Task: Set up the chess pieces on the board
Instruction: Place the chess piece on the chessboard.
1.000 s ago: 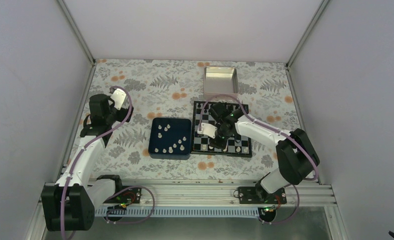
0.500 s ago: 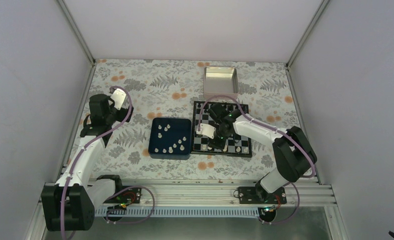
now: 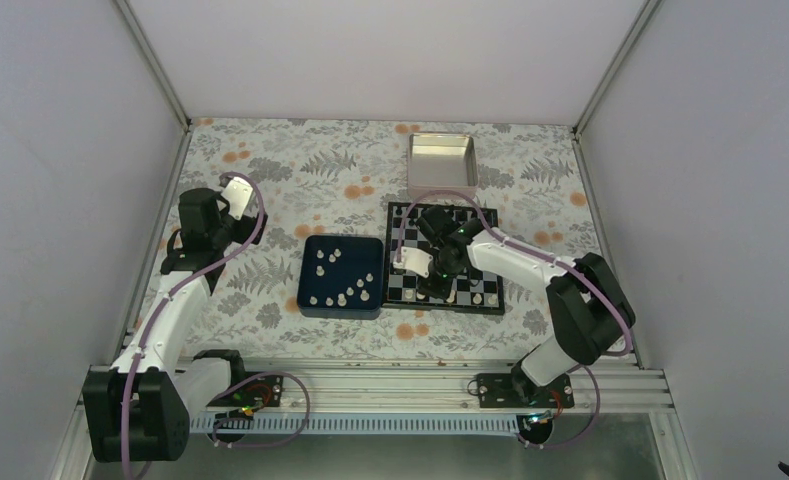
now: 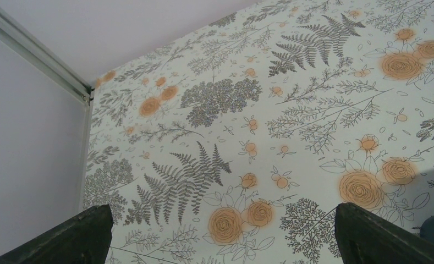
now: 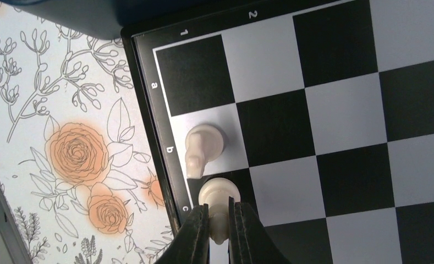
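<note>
Looking at a white-walled cell with a floral tabletop [image 3: 300, 180]; the board [image 3: 490, 300] sits right of centre. Left gripper [image 4: 223, 220] is splayed wide over bare cloth. Right gripper [image 5: 219, 212] pinches a cream piece [image 5: 219, 192] on c1, roughly upright, long axis toward the wrist camera. The knight [image 5: 203, 146] is on b1, nose toward c.

Glossy board [image 5: 335, 55], smooth cream plastic chess pieces [image 5: 203, 144], shiny metal tin [image 3: 442, 165]

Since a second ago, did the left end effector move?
No. The left end effector stays just as far left of the blue tray.
</note>
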